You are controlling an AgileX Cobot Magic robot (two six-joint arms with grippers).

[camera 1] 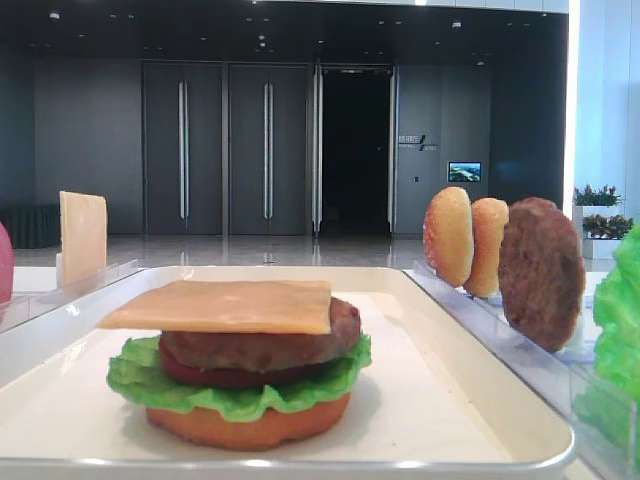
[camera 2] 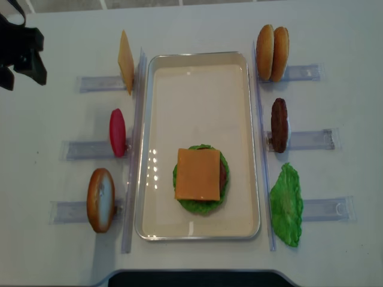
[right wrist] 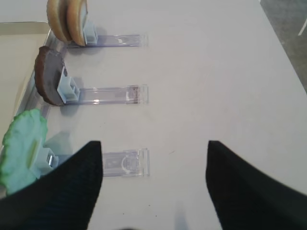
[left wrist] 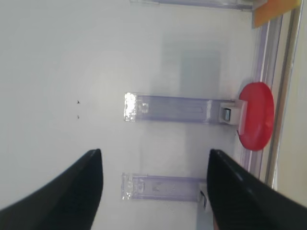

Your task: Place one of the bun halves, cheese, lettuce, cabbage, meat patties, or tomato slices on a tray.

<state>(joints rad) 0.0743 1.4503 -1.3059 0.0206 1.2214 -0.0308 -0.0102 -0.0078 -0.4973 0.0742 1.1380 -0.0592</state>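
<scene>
On the white tray (camera 2: 161, 119) sits a stack: bun half (camera 1: 245, 425), lettuce (camera 1: 140, 375), a tomato slice, a meat patty (camera 1: 260, 345), and a cheese slice (camera 2: 198, 174) on top. My left gripper (left wrist: 153, 152) hangs open and empty over the table left of the tray, with a red tomato slice (left wrist: 255, 115) standing ahead of it. My right gripper (right wrist: 154, 143) is open and empty over the table right of the tray, facing the bun halves (right wrist: 67, 19), a meat patty (right wrist: 48, 76) and the lettuce (right wrist: 24, 148).
Clear plastic racks (camera 2: 90, 149) line both sides of the tray. On the left stand a cheese slice (camera 2: 125, 61), a tomato slice (camera 2: 118, 132) and a bun half (camera 2: 100, 199). The left arm (camera 2: 21, 51) shows black at the far left corner.
</scene>
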